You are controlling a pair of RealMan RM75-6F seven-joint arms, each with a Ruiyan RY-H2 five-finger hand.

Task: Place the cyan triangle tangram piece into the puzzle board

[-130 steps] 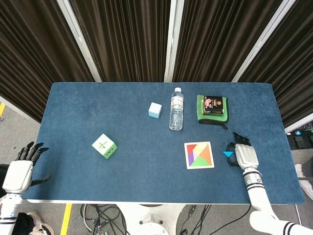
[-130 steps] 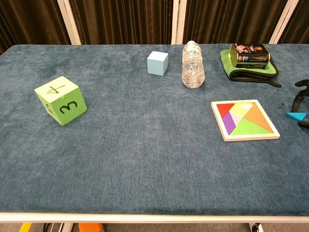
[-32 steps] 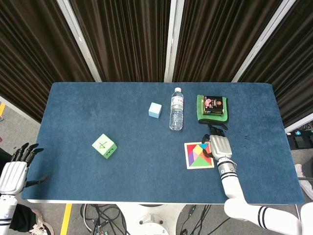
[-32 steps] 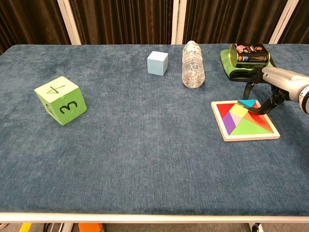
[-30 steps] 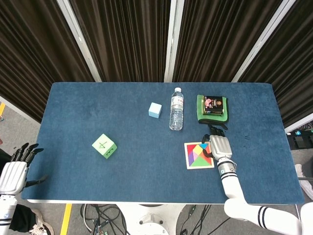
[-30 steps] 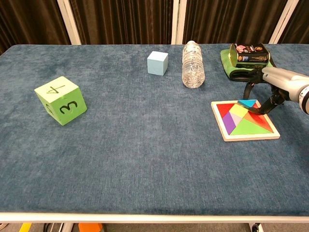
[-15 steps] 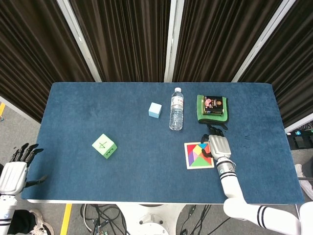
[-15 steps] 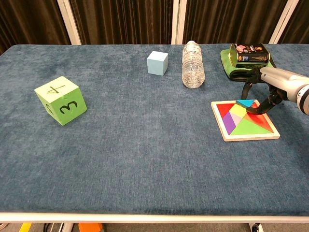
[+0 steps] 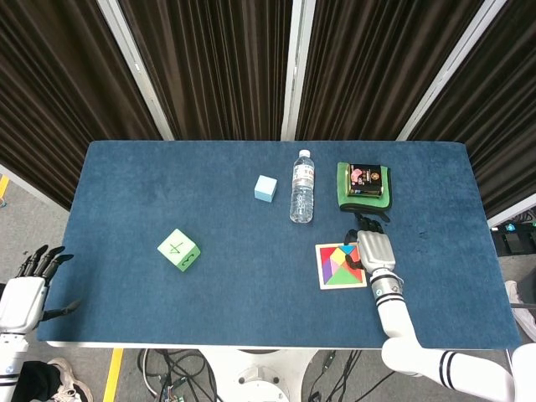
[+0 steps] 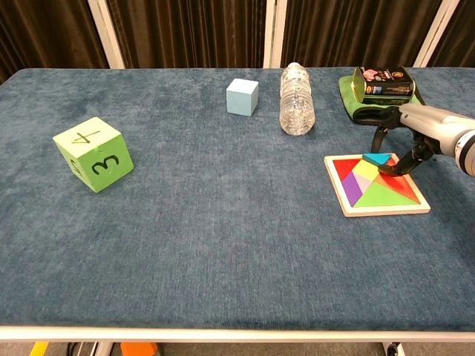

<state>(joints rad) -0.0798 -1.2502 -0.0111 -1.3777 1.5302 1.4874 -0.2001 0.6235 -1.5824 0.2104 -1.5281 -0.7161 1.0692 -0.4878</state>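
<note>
On the right side of the blue table (image 10: 193,245), the right hand (image 10: 423,126) reaches over the far edge of the puzzle board (image 10: 376,185), its dark fingers (image 10: 407,162) bent down around the cyan triangle (image 10: 378,158). The triangle sits at the top of the board, tilted slightly, with the fingertips pinching it from either side. In the head view the same hand (image 9: 375,249) covers the board's (image 9: 339,265) right edge, and the triangle is only a small cyan speck beside the fingers. The board's other pieces show red, purple, yellow, orange and green.

Behind the board lies a folded green cloth (image 10: 353,96) with a dark tin (image 10: 382,84) on top; the tin carries a pink and white label, too small to read. A clear water bottle (image 10: 297,99) stands left of the cloth, and its label cannot be read either. A pale blue cube (image 10: 243,96) sits just left of the bottle.

Far to the left rests a green die (image 10: 93,153) with a "4" drawn on its top face and a "3" on the front face.

The left hand (image 9: 27,291) hangs off the table's near left corner, seen in the head view only, fingers spread apart and holding nothing.
</note>
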